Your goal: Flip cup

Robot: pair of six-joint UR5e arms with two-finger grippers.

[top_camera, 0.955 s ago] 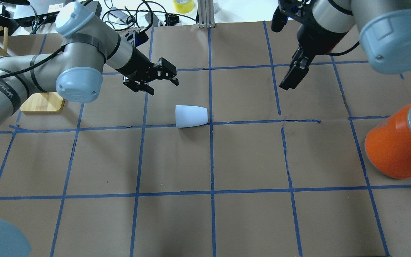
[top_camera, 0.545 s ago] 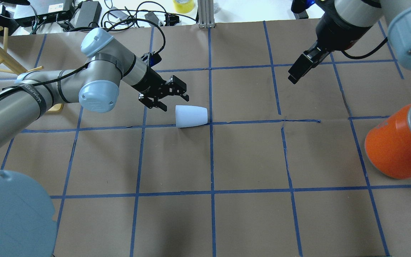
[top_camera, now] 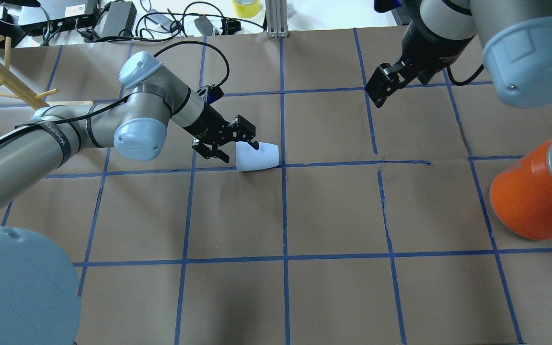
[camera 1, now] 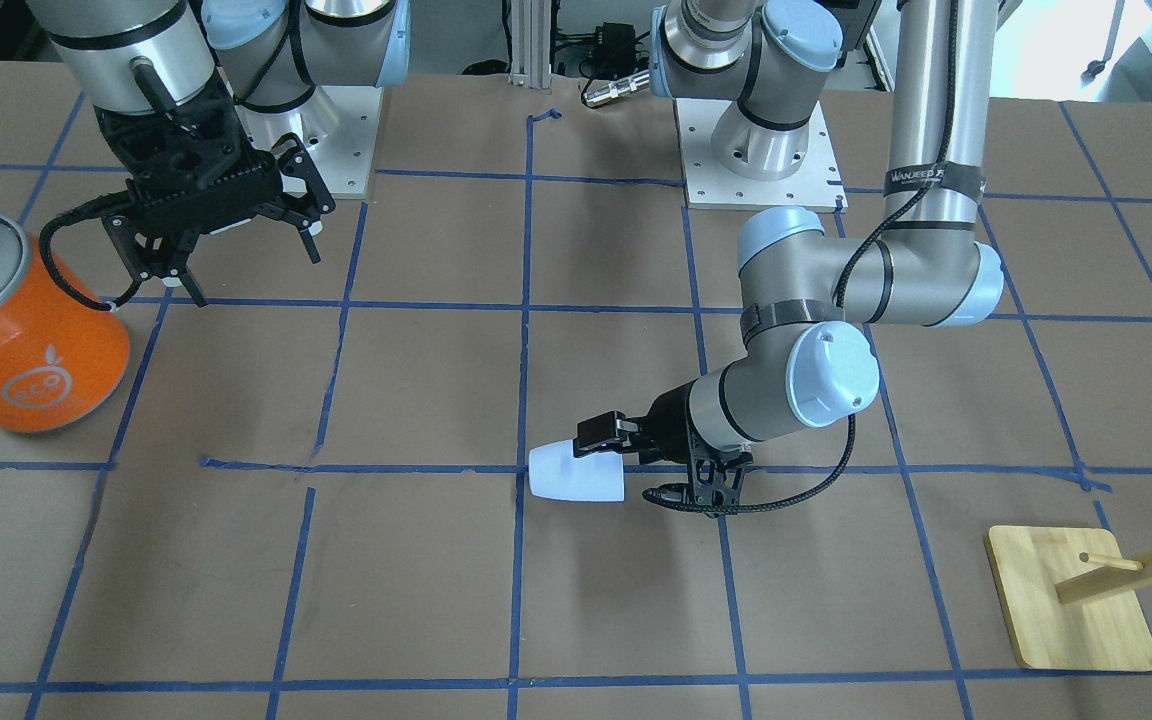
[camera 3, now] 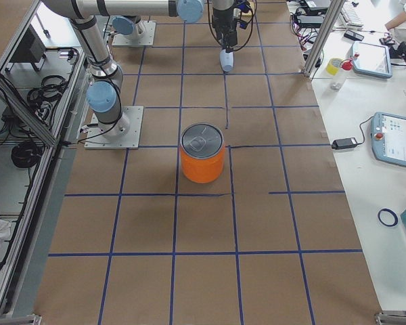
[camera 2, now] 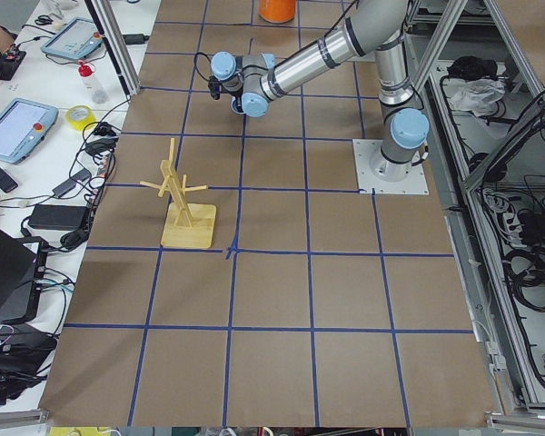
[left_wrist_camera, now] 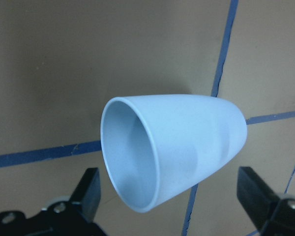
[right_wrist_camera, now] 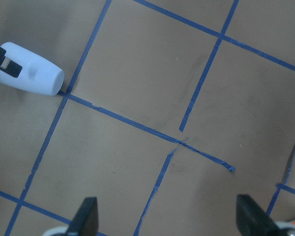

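The pale blue cup [top_camera: 261, 157] lies on its side on the brown paper, mouth toward my left arm. It also shows in the front view [camera 1: 576, 476], the left wrist view [left_wrist_camera: 187, 142] and the right wrist view [right_wrist_camera: 29, 73]. My left gripper [top_camera: 239, 152] is open and low at the cup's mouth end, one finger on each side of the rim; in the left wrist view [left_wrist_camera: 170, 196] both fingers [left_wrist_camera: 91, 191] stand clear of the cup. My right gripper [top_camera: 376, 93] is open and empty, raised over the far right of the table [camera 1: 246, 262].
A big orange can [top_camera: 530, 201] with a silver lid stands at the right edge. A wooden peg rack [top_camera: 3, 72] on a bamboo base [camera 1: 1066, 600] stands at the far left. Cables and a yellow tape roll [top_camera: 246, 7] lie beyond the far edge.
My left gripper has moved right and down to the cup and now straddles its mouth end. My right gripper has turned roughly in place. The cup has not moved.
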